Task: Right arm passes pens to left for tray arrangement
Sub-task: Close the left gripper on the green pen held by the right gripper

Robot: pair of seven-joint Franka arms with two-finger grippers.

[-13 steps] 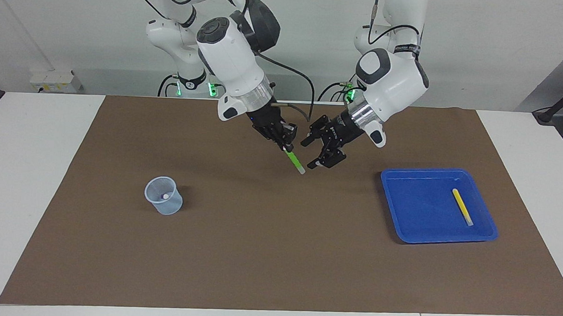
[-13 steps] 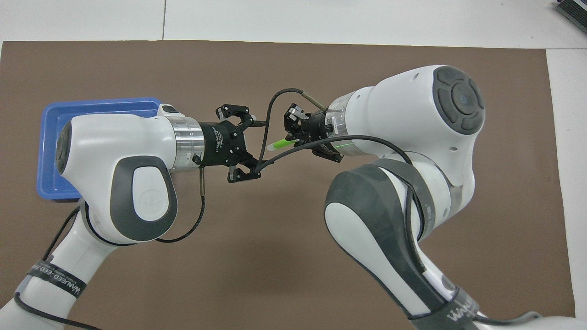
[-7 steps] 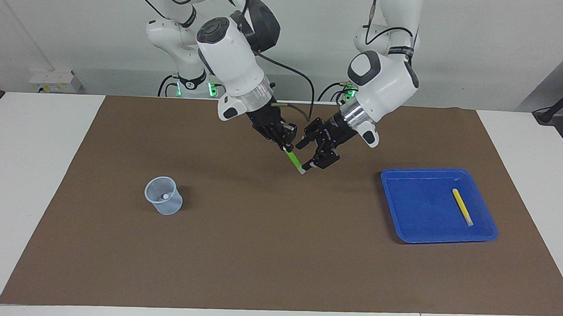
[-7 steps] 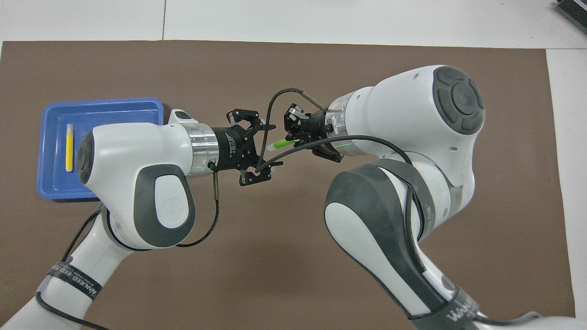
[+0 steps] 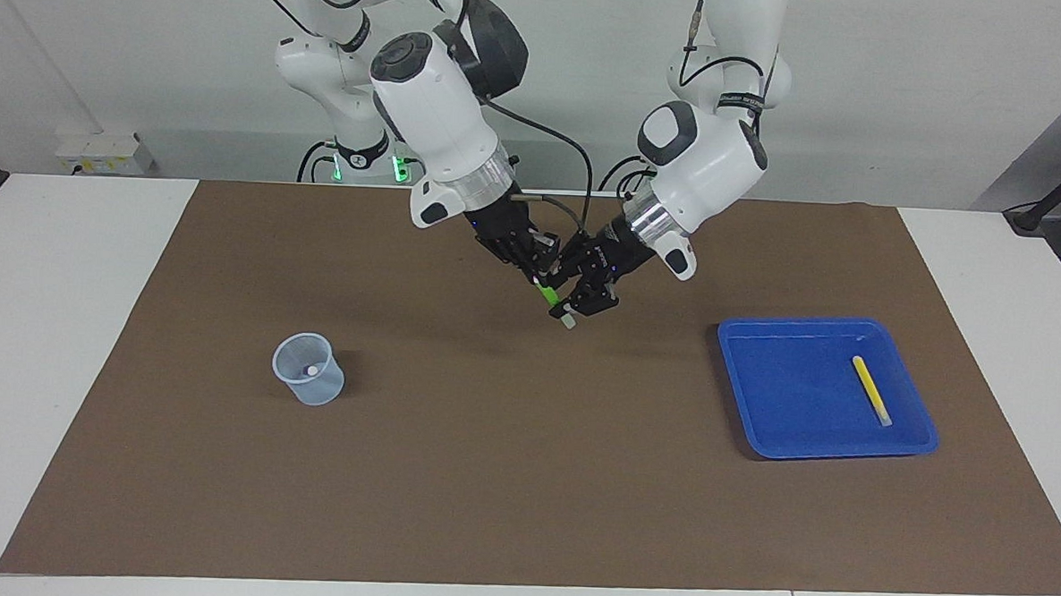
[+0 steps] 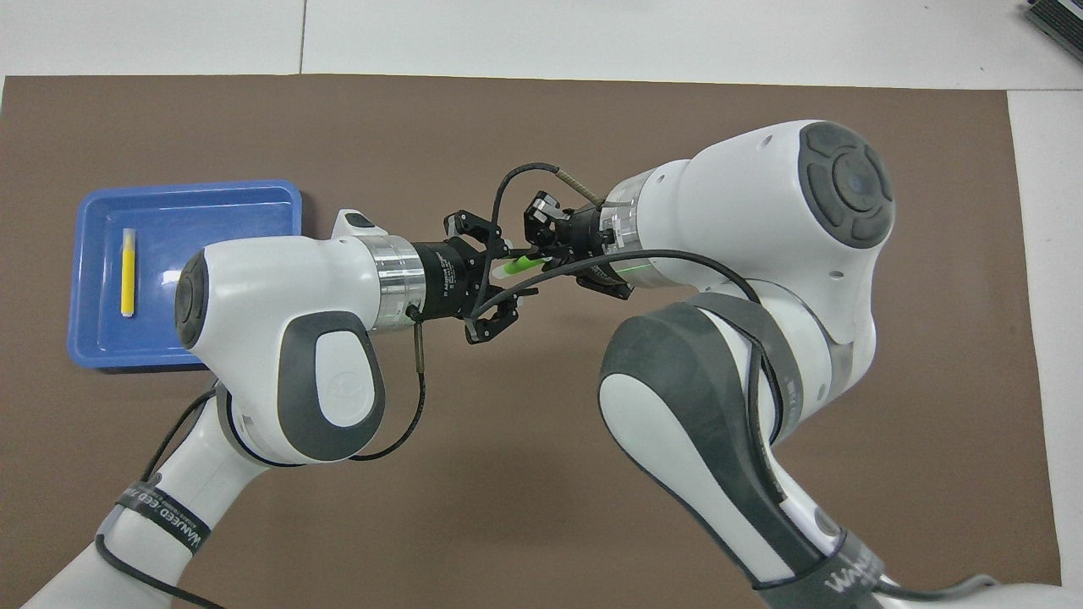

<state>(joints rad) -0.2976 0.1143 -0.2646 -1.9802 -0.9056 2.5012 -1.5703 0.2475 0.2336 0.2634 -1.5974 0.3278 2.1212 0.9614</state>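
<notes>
Over the middle of the mat, my right gripper (image 5: 538, 279) is shut on the upper end of a green pen (image 5: 547, 292) that slants down. My left gripper (image 5: 569, 305) is closing its fingers around the pen's lower part, just above the whitish tip. From overhead the green pen (image 6: 518, 266) spans between the left gripper (image 6: 506, 283) and the right gripper (image 6: 541, 254). A yellow pen (image 5: 871, 390) lies in the blue tray (image 5: 743, 343) toward the left arm's end of the table. Overhead the yellow pen (image 6: 128, 272) and tray (image 6: 93, 338) also show.
A small translucent pale blue cup (image 5: 308, 380) stands on the brown mat (image 5: 487, 475) toward the right arm's end, with a whitish pen tip (image 5: 311, 371) showing inside. In the overhead view the right arm hides the cup.
My left arm moved in toward the right gripper from the tray's direction and its fingers began closing from wide open around the green pen. The right gripper stayed still.
</notes>
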